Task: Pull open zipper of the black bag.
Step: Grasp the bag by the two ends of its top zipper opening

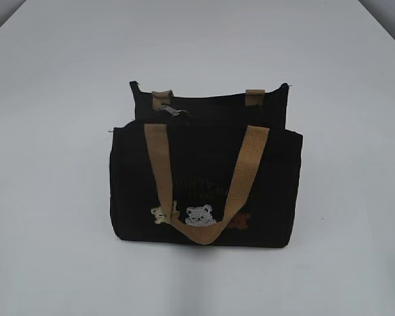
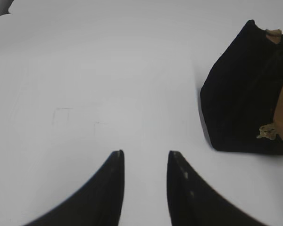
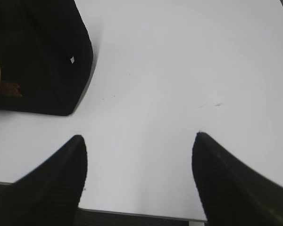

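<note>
The black bag (image 1: 207, 178) stands upright in the middle of the white table, its tan handles hanging over the front with the bear patches below. A small silver pull tab of the zipper (image 1: 173, 110) rests on the top near the back left handle. Neither arm shows in the exterior view. In the left wrist view my left gripper (image 2: 145, 153) hovers open over bare table, with the black bag (image 2: 247, 99) off to its right. My right gripper (image 3: 139, 136) stands wide open near the table's front edge, and the black bag (image 3: 42, 61) lies at its upper left.
The white table (image 1: 52, 263) stretches around the bag on all sides. Its front edge (image 3: 141, 214) runs just under the right gripper's fingers in the right wrist view.
</note>
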Robot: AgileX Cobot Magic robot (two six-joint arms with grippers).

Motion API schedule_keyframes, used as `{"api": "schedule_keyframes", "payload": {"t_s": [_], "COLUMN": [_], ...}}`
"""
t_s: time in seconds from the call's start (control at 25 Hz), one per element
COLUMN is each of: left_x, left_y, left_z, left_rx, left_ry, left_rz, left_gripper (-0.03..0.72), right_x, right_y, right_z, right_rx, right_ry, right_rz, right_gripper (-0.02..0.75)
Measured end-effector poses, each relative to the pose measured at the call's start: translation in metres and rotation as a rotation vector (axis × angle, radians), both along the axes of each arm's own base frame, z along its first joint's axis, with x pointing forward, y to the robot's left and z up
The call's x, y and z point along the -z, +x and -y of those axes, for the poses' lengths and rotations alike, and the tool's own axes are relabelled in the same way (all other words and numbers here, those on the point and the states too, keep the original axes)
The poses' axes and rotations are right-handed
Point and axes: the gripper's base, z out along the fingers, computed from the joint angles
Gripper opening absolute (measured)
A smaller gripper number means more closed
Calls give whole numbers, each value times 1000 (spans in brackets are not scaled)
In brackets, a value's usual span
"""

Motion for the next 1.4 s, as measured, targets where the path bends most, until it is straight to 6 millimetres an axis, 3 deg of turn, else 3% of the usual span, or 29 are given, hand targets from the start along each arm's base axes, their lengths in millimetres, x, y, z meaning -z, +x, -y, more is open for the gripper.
{"api": "schedule_keyframes", "payload": {"t_s": [1.4], "left_x": [-1], "left_y": [2], "left_z": [2], "left_rx": [14], "left_ry": [-20], "left_rz": [-13], "left_gripper": [236], "right_x": [0], "right_y": [0], "right_z": [-1], "right_rx": [-3], "right_ry": [6], "right_rz": [0], "right_gripper": [539]}}
